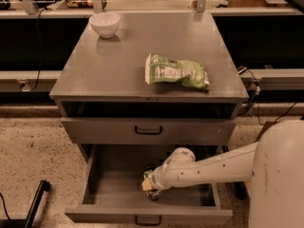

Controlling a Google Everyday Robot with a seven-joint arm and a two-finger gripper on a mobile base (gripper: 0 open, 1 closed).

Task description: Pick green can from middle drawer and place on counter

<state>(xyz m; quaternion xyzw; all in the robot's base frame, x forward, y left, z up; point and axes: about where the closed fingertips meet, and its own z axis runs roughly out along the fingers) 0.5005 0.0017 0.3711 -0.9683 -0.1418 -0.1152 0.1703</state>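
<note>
The middle drawer (111, 186) is pulled open at the bottom of the cabinet. My gripper (149, 186) reaches down into it from the right, on a white arm (213, 167), and sits near the drawer's centre. The green can (148, 175) shows only as a small greenish and silver shape right at the gripper, mostly hidden by it. The counter (128, 56) is the flat grey top of the cabinet, above the drawers.
A green-and-white snack bag (176, 71) lies right of centre on the counter. A white bowl (105, 23) stands at its back left. The handled drawer front (148, 130) above is closed, under an open slot. My white body (280, 175) fills the lower right. A black leg (35, 203) stands lower left.
</note>
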